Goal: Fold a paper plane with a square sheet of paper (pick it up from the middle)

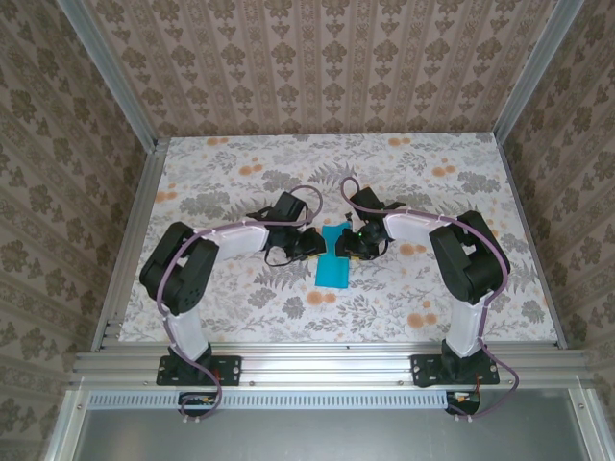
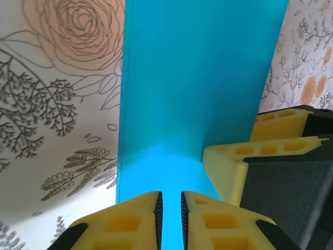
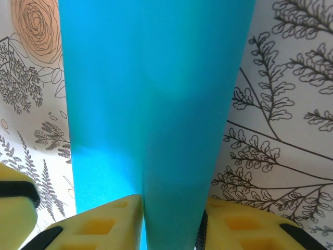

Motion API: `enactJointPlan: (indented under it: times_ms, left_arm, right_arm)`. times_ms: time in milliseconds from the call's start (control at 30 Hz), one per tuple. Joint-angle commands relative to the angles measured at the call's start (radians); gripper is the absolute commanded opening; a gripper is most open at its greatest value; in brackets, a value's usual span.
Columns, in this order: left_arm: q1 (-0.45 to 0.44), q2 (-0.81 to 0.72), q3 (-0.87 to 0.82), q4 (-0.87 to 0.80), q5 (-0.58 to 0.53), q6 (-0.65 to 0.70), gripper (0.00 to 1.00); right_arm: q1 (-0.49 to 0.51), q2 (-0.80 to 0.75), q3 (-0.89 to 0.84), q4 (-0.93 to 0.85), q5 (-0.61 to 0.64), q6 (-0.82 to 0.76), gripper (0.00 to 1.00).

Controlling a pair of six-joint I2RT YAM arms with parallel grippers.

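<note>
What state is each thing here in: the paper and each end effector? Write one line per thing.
paper: folded into a narrow strip, not yet a plane.
left end effector: nearly closed at the paper; grip unclear.
right end effector: partly open around the paper.

Flower-print cloth [image 1: 240, 173] over table, grey leaves, orange blooms; patterned brown wallpaper [image 1: 317, 58] left, far, right; metal rail [image 1: 327, 363] along near edge.
</note>
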Motion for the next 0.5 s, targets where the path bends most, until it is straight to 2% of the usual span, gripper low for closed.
enactJointPlan:
  times_ms: [0,467]
  left_arm:
    - [-0.009,0.031,0.033,-0.001,0.025,0.004,0.18]
    - [-0.020,0.110,0.071,-0.068,-0.004,0.022,0.12]
  right_arm:
    - [-0.005,0.086,-0.029,-0.015,0.102,-0.003,0.34]
    - [-0.005,0.092,-0.026,-0.013,0.094,-0.004,0.34]
